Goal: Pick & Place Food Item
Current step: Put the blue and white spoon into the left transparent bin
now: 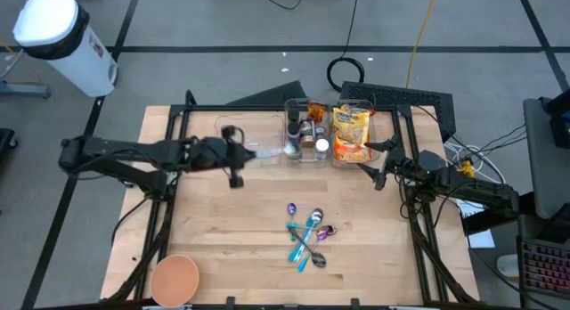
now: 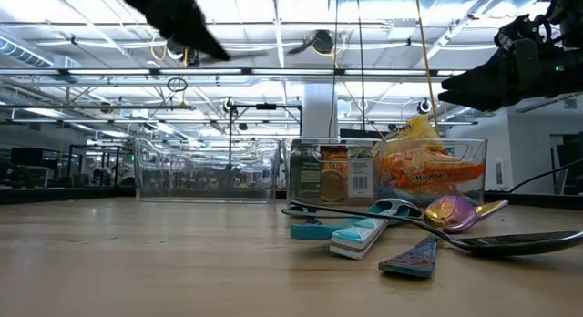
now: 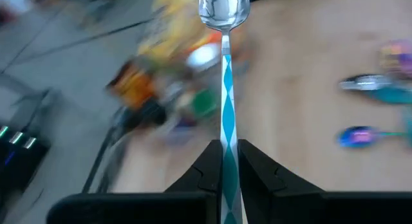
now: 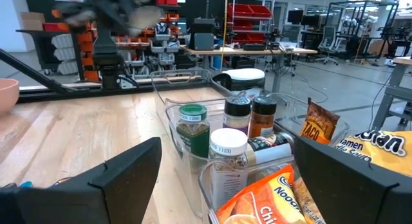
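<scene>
Counter (image 1: 223, 248) of pale wooden planks carried everything, with three clear plastic bins along its far edge: an empty one (image 1: 245, 132) towards the far left corner, a middle one of spice jars (image 1: 305, 132), and a third holding the yellow snack bags (image 1: 352, 134), the food items, already in place. A peach-coloured bowl (image 1: 175, 279) sat at the near left corner. The left gripper (image 1: 233, 156), raised beside the empty bin, had its jaws clenched on a metal spoon with a blue-and-white patterned handle (image 3: 224, 76). The right gripper (image 1: 381, 164) hovered at the snack bin with its jaws spread wide, grasping nothing. Several colourful spoons (image 1: 307, 234) lay loose mid-counter. By my judgement the food already lay sorted in the bins, and the picking and placing of the spoons remained unfinished.
</scene>
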Action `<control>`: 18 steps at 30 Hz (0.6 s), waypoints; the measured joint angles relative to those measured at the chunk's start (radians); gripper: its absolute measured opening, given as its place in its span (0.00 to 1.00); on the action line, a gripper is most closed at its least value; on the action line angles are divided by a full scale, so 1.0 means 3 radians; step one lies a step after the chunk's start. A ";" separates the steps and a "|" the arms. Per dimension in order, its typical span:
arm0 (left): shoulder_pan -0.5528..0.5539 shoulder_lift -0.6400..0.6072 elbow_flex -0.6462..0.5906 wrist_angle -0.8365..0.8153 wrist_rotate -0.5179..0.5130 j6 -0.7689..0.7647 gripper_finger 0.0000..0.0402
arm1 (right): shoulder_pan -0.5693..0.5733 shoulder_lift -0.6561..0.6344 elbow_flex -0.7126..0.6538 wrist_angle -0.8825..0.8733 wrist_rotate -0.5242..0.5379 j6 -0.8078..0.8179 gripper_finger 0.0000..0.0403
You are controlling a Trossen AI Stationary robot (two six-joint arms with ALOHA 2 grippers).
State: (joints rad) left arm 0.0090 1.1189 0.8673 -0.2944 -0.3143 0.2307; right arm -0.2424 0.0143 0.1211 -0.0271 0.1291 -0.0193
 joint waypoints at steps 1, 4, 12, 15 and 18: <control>0.0114 -0.0086 -0.0093 0.0007 -0.0008 -0.0043 0.07 | 0.0001 0.0001 0.0000 -0.0001 -0.0001 0.0000 0.86; 0.0457 -0.0261 -0.0401 0.0016 -0.0004 -0.0176 0.07 | 0.0000 0.0001 0.0000 0.0000 -0.0001 0.0000 0.86; 0.1102 -0.0193 -0.0997 0.0377 0.0254 -0.0633 0.07 | 0.0001 0.0000 0.0000 -0.0001 0.0000 0.0000 0.86; 0.1184 -0.0096 -0.1092 0.0644 0.0462 -0.0653 0.07 | 0.0001 0.0001 0.0000 -0.0001 0.0000 0.0000 0.86; 0.1226 0.0070 -0.1100 0.0756 0.0461 -0.0677 0.07 | 0.0000 0.0000 0.0000 0.0000 0.0000 0.0000 0.86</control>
State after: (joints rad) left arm 0.3767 1.1401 0.5373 -0.0676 -0.1761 0.0275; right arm -0.2424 0.0143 0.1211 -0.0271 0.1291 -0.0193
